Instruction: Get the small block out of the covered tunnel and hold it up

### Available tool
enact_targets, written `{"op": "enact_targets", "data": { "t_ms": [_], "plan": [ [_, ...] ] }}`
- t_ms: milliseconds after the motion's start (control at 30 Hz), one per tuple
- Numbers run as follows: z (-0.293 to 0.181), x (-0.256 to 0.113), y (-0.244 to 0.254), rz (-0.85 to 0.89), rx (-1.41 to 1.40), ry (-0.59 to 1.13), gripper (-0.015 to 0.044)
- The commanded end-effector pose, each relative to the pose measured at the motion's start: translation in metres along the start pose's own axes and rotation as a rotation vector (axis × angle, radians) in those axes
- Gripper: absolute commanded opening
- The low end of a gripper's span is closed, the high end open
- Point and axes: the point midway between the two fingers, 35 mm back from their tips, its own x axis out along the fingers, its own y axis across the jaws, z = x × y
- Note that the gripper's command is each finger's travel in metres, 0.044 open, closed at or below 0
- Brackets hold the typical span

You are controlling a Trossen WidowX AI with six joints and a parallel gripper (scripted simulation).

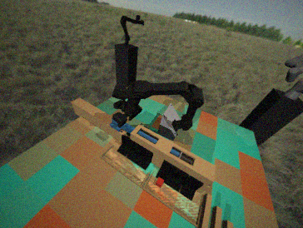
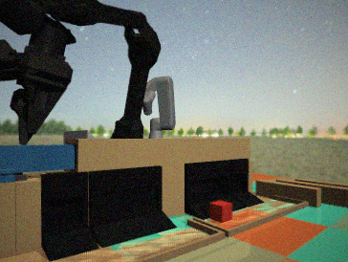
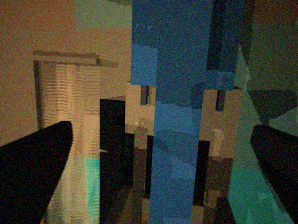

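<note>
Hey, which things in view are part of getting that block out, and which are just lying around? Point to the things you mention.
Part of the job:
- red block [image 1: 160, 181] [image 2: 221, 211], out in front of a dark opening
- blue sliding piece [image 2: 38, 158] [image 3: 175, 120]
- wooden tunnel housing [image 1: 196, 162] [image 2: 173, 155]
- gripper [image 1: 121, 121] [image 2: 24, 141] [image 3: 162, 131], open

Apparently just lying about:
- brown bars [image 1: 216, 218] [image 2: 287, 191] at one end

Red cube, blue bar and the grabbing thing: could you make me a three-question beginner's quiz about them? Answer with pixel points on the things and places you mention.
1. True or false: the small red cube [image 1: 160, 181] [image 2: 221, 210] is on top of the tan wall [image 1: 164, 147] [image 2: 167, 153].
2. Which colour is the long bar [image 1: 121, 126] [image 2: 38, 159] [image 3: 175, 125] below the black gripper [image 1: 120, 121] [image 2: 22, 142] [image 3: 162, 127]? A) green B) blue C) white
3. Fill in: the gripper's jaws are ____ (open/shut).

Key: 1 false; 2 B; 3 open.
</note>
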Motion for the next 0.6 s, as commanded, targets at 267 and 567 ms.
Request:
{"op": "enact_targets", "data": {
  "t_ms": [267,567],
  "plan": [
    [-0.002,0.017,-0.004,-0.004,0.0,0.016,0.044],
    [-0.005,0.031,-0.006,-0.004,-0.001,0.016,0.044]
  ]
}}
